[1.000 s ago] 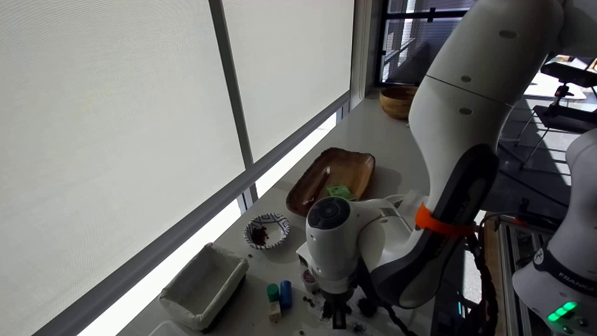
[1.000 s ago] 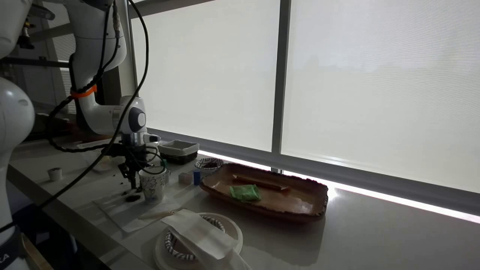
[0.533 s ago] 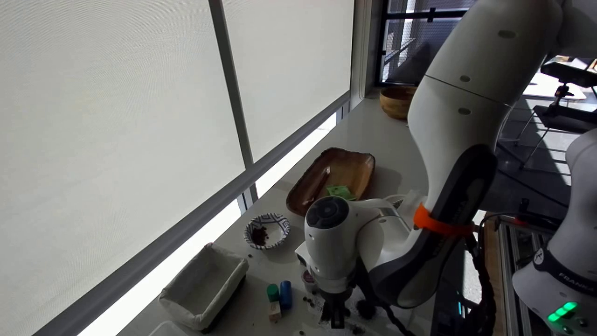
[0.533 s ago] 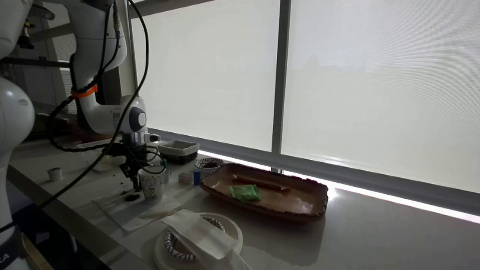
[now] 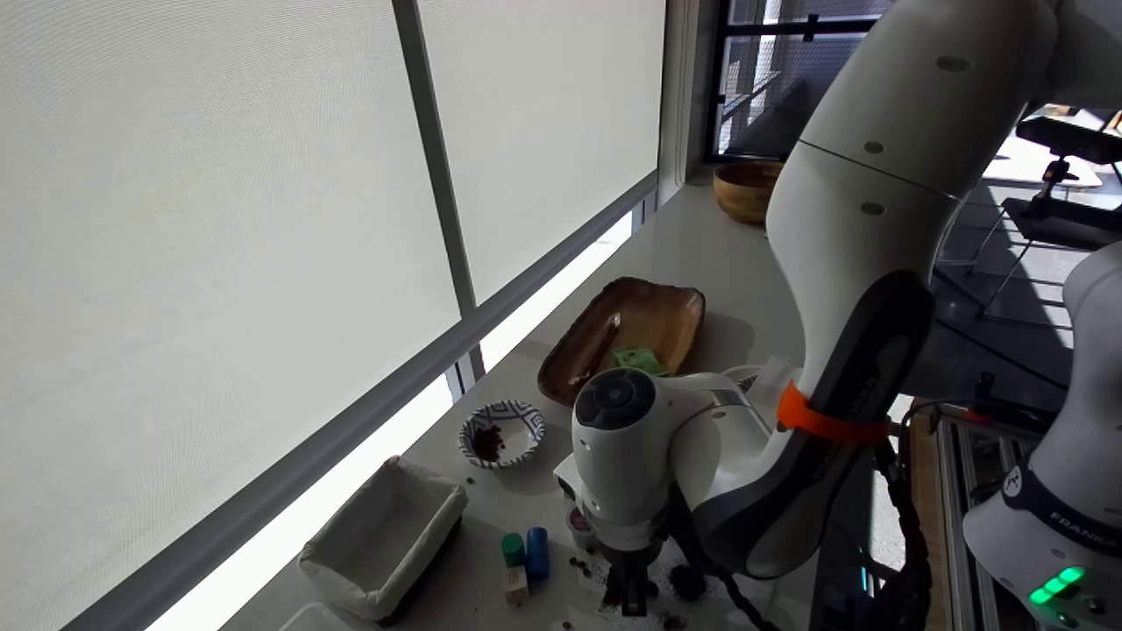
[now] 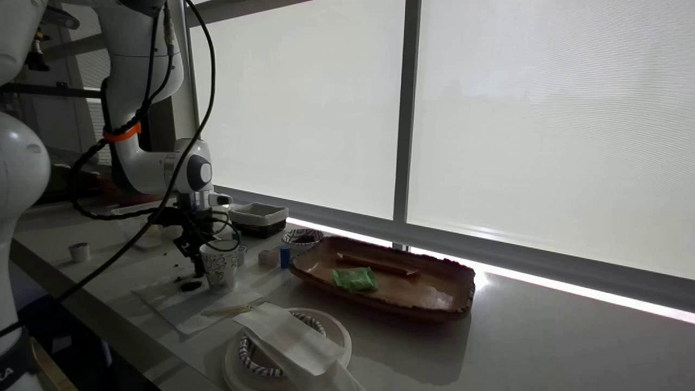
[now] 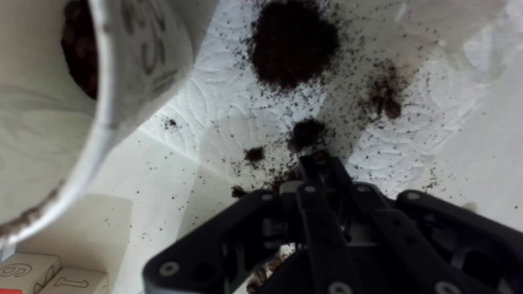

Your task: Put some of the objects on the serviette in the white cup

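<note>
End effector (image 7: 325, 164) nearly closed, dark bean (image 7: 320, 158) between jaws

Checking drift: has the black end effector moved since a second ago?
Yes, the end effector shifted slightly toward the unmoved blue cylinder in both exterior views.

- The white cup (image 7: 143, 69) runs off the wrist view's left and top edges; its blurred rim hides some brown beans (image 7: 81, 47).
- I can't tell whether the gripper (image 7: 323, 166) pinches the brown speck (image 7: 320, 157) at its fingertips.
- Numbered blocks (image 7: 30, 271), cut off below.
- In an exterior view, the arm (image 5: 850, 219) half-covers a tub (image 5: 578, 519).
</note>
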Action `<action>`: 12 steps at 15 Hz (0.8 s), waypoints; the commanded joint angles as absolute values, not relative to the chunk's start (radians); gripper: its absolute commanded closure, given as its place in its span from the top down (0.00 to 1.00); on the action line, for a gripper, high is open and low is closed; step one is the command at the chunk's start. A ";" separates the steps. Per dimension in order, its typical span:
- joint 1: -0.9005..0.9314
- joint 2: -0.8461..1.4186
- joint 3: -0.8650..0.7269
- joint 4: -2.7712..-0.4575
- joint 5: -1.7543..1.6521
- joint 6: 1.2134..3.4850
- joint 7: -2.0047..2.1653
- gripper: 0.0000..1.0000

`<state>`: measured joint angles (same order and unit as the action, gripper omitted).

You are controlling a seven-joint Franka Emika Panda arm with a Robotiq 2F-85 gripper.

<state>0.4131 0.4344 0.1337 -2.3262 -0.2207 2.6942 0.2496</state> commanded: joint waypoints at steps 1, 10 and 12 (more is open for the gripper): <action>0.430 0.445 0.121 -2.325 -0.234 2.716 0.267 0.11; 0.465 0.413 0.098 -2.323 -0.271 2.694 0.305 0.06; 0.483 0.397 0.083 -2.326 -0.297 2.687 0.338 0.05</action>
<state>0.4438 0.4267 0.1141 -2.3146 -0.2552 2.6942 0.2799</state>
